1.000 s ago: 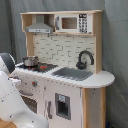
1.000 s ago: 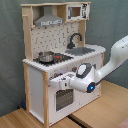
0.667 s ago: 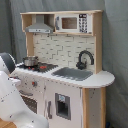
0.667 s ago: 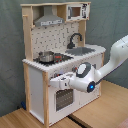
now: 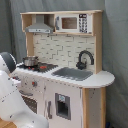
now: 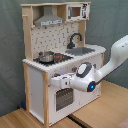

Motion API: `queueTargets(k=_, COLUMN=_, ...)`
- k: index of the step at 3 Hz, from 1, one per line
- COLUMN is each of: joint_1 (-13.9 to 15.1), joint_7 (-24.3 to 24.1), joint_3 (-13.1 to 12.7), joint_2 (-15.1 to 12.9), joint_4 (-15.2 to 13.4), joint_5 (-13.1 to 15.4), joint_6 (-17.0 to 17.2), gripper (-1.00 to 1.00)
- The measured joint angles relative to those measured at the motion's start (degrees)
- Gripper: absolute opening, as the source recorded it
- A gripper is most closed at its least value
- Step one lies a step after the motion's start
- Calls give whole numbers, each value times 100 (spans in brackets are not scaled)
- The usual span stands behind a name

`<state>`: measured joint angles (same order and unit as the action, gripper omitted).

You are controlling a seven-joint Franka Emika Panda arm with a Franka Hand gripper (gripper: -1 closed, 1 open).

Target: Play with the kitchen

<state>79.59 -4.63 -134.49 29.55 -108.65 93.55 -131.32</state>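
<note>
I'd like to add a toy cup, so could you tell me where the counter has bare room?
The rounded counter end beyond the sink and faucet is bare. The stove side is crowded: a pot sits on it, and the arm blocks the front below.

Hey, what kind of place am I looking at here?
Probably a lab or test setup, not a real home: a toy kitchen stands against a plain grey curtain, on a wooden table, with a robot arm reaching in.
</note>
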Motion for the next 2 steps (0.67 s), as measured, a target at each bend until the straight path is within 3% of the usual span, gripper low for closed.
queueTargets(k=2, joint_1=-1, joint_7=-1246, joint_3=-5, joint_2=3, joint_4=10, joint_5=0, joint_6=-1, gripper=-100)
